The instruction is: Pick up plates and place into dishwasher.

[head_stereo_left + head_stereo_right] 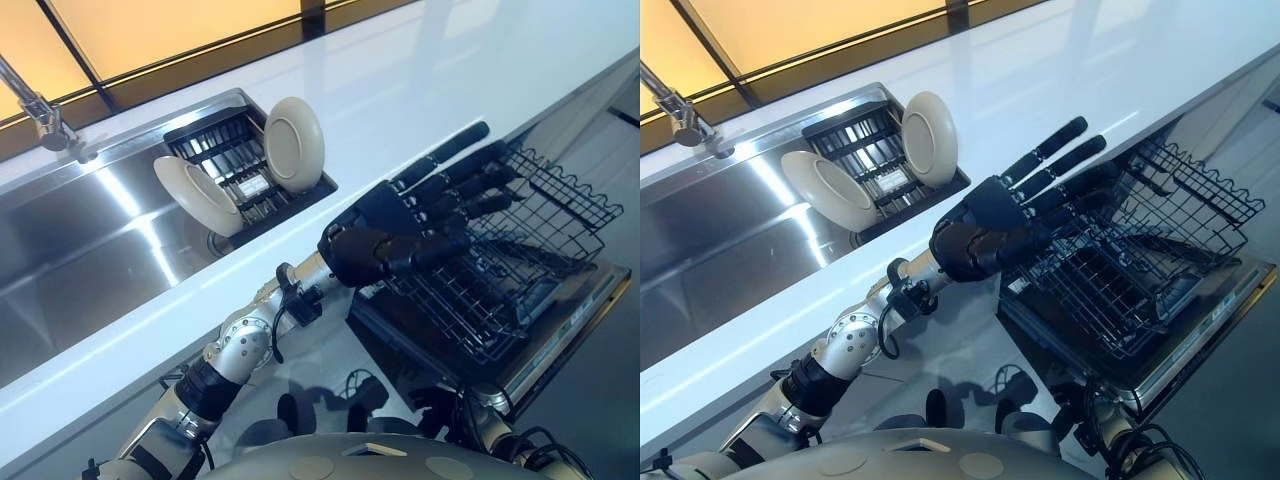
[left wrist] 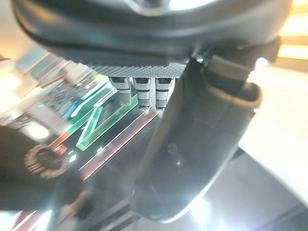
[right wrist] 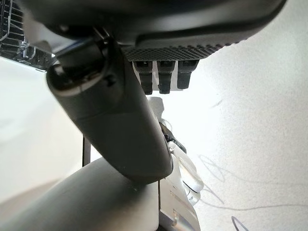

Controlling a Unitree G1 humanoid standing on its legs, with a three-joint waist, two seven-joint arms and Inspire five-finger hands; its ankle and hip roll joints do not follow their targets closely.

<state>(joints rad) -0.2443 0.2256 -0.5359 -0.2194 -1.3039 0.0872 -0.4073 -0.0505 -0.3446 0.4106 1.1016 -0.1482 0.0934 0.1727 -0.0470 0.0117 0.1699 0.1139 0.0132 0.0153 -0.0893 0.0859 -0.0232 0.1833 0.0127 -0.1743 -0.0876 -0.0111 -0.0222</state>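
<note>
Fingers straight and spread, empty, the left hand [image 1: 985, 235] hangs over the near corner of the pulled-out dishwasher rack [image 1: 1140, 270], tips reaching toward the white counter [image 1: 1060, 75]; the right hand [image 3: 120, 120] shows its thumb and fingers extended, holding nothing. Beyond the counter's front edge, two plates [image 1: 930, 138] [image 1: 828, 190] stand tilted in the black drying rack [image 1: 872, 160] at the sink's [image 1: 720, 250] right end.

Two cream plates [image 1: 294, 142] [image 1: 197, 194] stand in a black drying rack [image 1: 240, 175] set in a shiny steel sink [image 1: 90, 250]. The counter [image 1: 420, 90] is white. The dishwasher basket [image 1: 520, 250] is black wire mesh. The left hand [image 1: 385, 240] is black.
</note>
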